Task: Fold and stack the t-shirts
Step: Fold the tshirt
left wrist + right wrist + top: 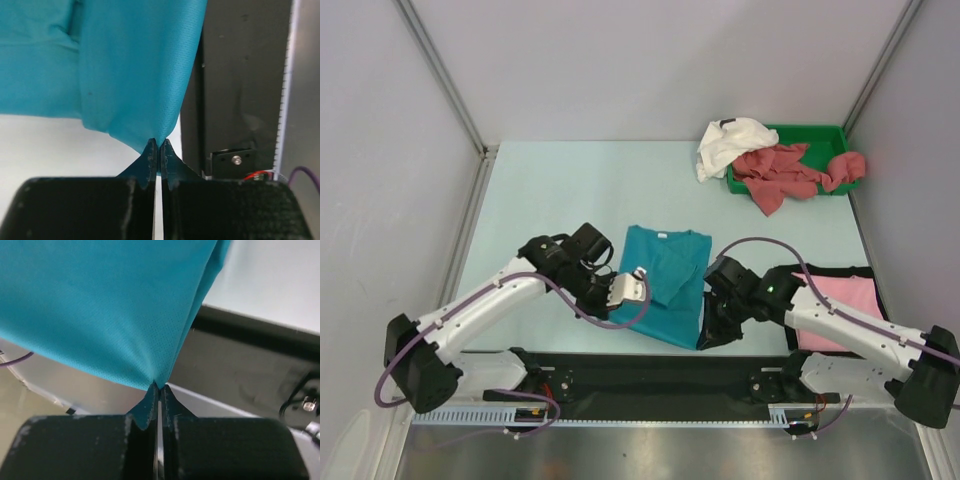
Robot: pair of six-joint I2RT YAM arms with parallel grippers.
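The left tool [159, 149] and right tool [159, 390] are each clamped on a near corner of the teal shirt [665, 275] at the middle of the pale counter [570, 190]. At its 3 o'clock lies a pink shirt [845, 295]. At 1 o'clock a green tray [842, 133] holds red shirts [785, 172], with a white shirt [730, 145] draped over its rim. Grey walls [620, 60] enclose all.

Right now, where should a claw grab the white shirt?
The white shirt's loose end, which hangs over the tray's left corner onto the table. Come from the left, table side: the red shirts and the tray wall crowd its right.
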